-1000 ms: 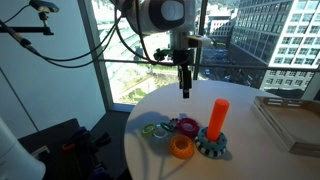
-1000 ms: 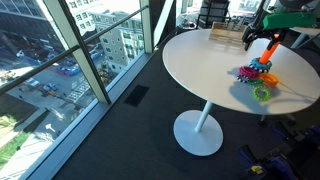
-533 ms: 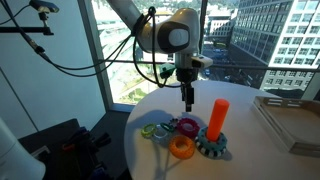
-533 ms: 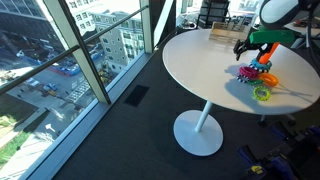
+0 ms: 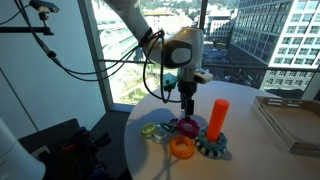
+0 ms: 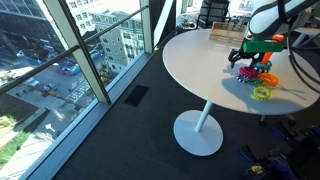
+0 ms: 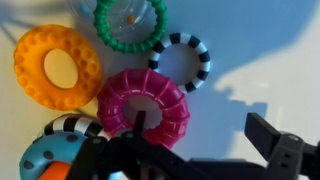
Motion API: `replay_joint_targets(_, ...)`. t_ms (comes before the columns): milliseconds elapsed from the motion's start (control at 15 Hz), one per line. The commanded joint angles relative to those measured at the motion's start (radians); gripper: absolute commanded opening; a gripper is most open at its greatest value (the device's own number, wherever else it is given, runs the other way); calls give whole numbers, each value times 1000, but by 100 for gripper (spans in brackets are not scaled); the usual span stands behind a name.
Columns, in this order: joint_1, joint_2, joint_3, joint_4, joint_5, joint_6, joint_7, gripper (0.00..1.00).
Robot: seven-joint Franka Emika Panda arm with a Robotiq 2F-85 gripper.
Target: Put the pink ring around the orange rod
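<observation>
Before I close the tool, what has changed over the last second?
The tool has come down, and now sits close over the pink ring with its jaws open and nothing gripped. The pink ring and the orange rod have not moved.

In an exterior view I look from close by, well above the tabletop, across table (image 5: 250, 150) toward windows (image 5: 115, 60). In an exterior view I look from far off, high, down over floor (image 6: 90, 130) to table. Wrist view: straight down, very close on pink ring (image 7: 165, 100). All three share rings (image 5: 178, 135).
</observation>
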Motion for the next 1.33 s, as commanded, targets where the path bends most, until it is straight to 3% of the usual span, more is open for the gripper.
replay_joint_targets(0, 1, 36, -15, 44, 38, -11, -50, 100)
replay_joint_targets(333, 0, 54, -26, 47, 48, -10, -63, 100)
replay_joint_targets(467, 0, 58, -30, 47, 48, -8, -63, 73)
replay_joint_targets(1000, 14, 4, -48, 38, 29, -42, -52, 10)
replay_joint_targets(1267, 28, -62, -57, 27, 12, -66, -45, 10)
